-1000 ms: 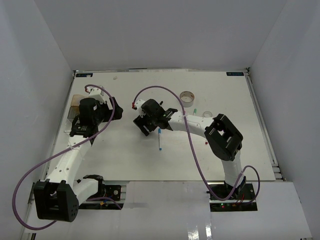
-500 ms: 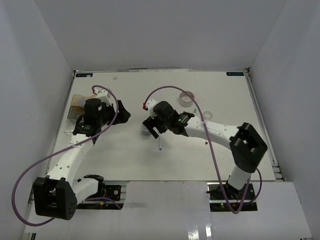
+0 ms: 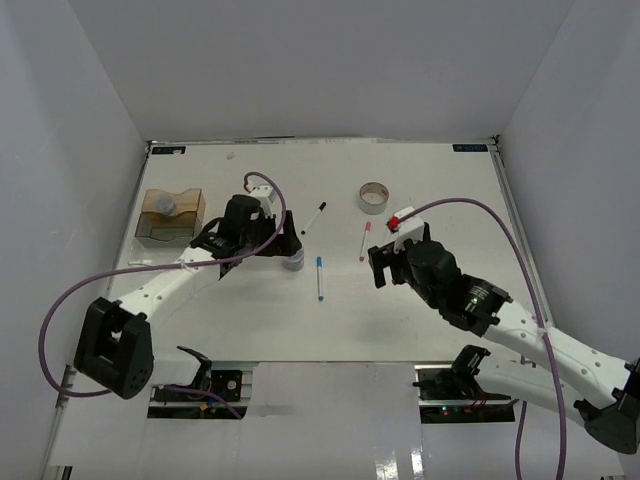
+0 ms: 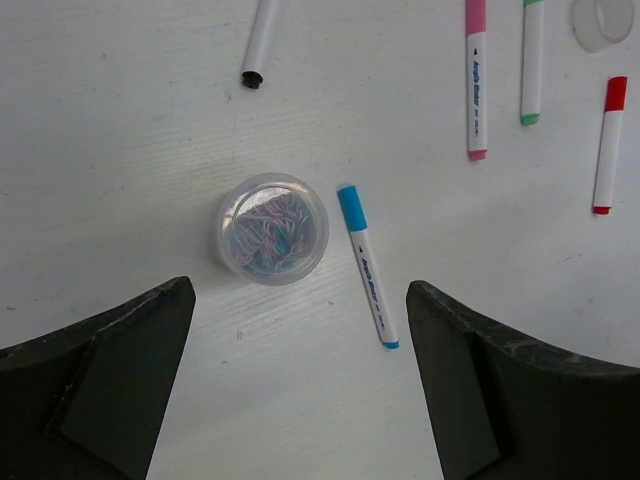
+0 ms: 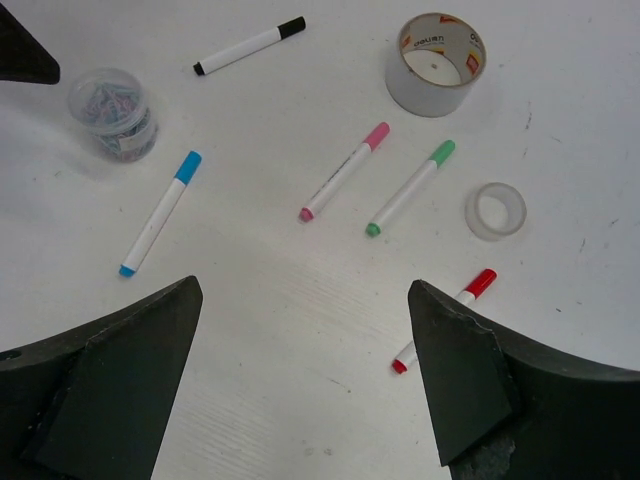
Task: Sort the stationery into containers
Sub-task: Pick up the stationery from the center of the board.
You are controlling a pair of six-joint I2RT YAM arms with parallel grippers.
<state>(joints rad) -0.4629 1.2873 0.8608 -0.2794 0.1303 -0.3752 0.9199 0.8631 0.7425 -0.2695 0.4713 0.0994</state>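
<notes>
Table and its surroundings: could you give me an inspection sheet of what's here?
Surface: white table, bare between items.
Job's things: markers black, blue, pink, green, red, large tape, small tape and jar lie loose; box at left holds something round, perhaps another jar.
Clutter: nothing seen.
Grippers: left open, poised above jar; right open, empty, facing the markers.
Cables: purple cables, one looping along each arm.
Surroundings: plain white walls on three sides.
</notes>
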